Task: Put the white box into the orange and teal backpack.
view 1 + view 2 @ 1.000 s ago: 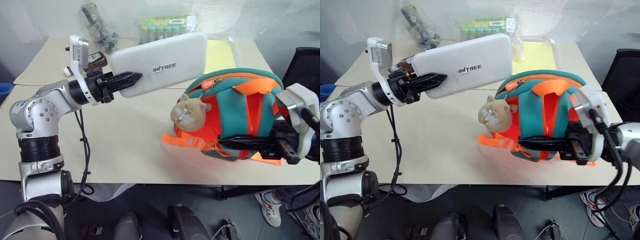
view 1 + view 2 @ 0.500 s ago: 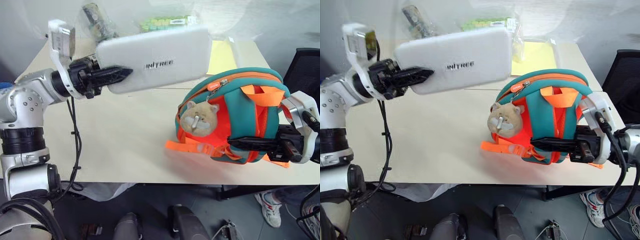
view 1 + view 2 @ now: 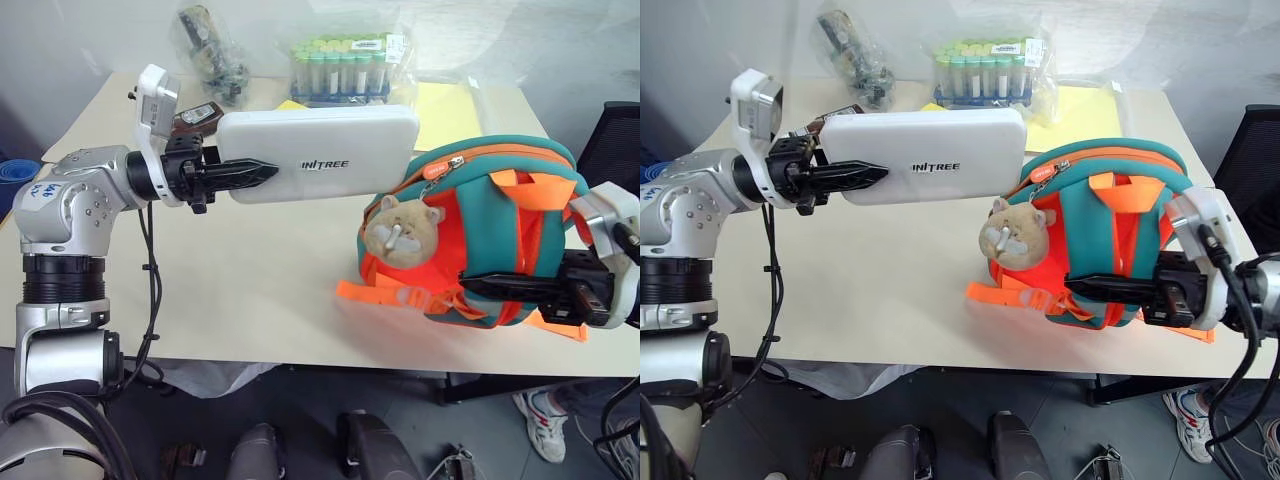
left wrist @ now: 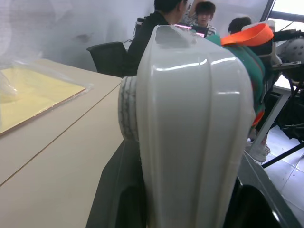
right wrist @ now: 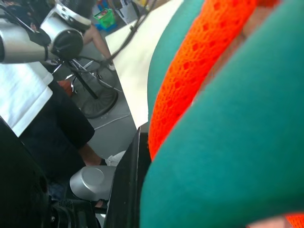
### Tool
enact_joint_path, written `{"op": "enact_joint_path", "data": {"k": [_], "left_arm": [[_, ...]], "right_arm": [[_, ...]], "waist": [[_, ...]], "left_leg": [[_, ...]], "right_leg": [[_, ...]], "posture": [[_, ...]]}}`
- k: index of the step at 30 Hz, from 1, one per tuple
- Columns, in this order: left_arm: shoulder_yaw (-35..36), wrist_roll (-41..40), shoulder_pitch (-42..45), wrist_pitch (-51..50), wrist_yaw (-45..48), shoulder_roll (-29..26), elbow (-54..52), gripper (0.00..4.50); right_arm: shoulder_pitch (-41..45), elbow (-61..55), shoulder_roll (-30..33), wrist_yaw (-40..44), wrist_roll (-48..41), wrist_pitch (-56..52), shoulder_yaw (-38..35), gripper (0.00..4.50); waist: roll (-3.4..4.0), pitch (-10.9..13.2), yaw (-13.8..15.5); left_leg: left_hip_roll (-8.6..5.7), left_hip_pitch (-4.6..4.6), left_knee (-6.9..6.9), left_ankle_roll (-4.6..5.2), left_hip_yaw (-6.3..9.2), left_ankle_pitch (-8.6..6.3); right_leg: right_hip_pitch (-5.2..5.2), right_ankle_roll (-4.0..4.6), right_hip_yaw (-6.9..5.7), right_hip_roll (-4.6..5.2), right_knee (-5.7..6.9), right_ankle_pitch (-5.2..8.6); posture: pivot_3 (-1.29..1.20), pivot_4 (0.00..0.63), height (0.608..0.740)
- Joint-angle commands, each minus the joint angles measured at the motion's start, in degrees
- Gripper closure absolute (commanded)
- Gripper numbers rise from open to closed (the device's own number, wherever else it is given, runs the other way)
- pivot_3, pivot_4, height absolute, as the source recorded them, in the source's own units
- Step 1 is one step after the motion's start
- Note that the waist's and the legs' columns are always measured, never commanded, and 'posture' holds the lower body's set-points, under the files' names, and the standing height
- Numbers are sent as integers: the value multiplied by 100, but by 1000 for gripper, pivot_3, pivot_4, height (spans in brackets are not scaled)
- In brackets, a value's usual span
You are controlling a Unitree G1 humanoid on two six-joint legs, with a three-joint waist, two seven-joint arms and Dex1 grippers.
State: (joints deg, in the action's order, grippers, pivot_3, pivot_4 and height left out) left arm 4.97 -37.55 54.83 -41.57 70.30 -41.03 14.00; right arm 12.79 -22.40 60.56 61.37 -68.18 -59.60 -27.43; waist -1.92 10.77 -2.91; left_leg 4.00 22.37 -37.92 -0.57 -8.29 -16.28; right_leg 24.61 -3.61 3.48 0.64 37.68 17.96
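The left gripper (image 3: 262, 173) pinches the white box (image 3: 325, 152) in its jaws, level above the surface (image 3: 240, 280), its far end just reaching the orange and teal backpack (image 3: 480, 240) clamped upright by the right gripper (image 3: 480, 283), so insertion remains.

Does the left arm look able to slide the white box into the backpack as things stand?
Probably not yet. The left end effector holds the white box level, its far end near the orange and teal backpack, but no open mouth shows along the zipper. The right end effector grips the pack.
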Motion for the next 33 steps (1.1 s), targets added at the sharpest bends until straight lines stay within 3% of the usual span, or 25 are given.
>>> {"op": "enact_joint_path", "data": {"k": [1, 9, 19, 25, 33], "left_arm": [[-183, 74, 208, 149, 424, -57, -177, 3254], [-510, 136, 300, 101, 1048, -54, -146, 3254], [-1449, 1490, 594, 1691, 1382, 259, 256, 3254], [-1419, 1633, 747, 1774, 592, 1223, 365, 3254], [-2028, 2381, 903, 1940, -542, 2792, 683, 3254]], "right_arm": [[108, 5, 154, -63, -128, 10, -233, 4455], [299, 198, 125, -137, 147, 91, -40, 4455], [533, 138, 71, -166, 207, 106, 165, 4455], [579, -73, 12, -212, 117, 100, 199, 4455], [710, -293, -179, -477, 28, 154, 350, 4455]], "waist": [[0, 0, 0], [0, 0, -15], [0, 0, -6], [0, 0, 9], [0, 0, 80]], "left_leg": [[0, 1, 0, 0, 0, -1], [1, 2, -3, 1, -1, -1], [-1, 2, -4, 2, -1, -2], [1, 4, -5, 6, 1, -4], [-2, 6, -6, 7, 2, -4]], "right_leg": [[0, 0, 0, 0, -1, 0], [1, 0, 0, -2, 0, 0], [1, 0, 1, -2, 1, 0], [1, 0, 1, -2, 1, 0], [2, -1, 6, -3, 1, 0]], "posture": [[0, 150, 740], [0, 150, 740], [0, 150, 740], [0, 150, 740], [0, 150, 740]]}}
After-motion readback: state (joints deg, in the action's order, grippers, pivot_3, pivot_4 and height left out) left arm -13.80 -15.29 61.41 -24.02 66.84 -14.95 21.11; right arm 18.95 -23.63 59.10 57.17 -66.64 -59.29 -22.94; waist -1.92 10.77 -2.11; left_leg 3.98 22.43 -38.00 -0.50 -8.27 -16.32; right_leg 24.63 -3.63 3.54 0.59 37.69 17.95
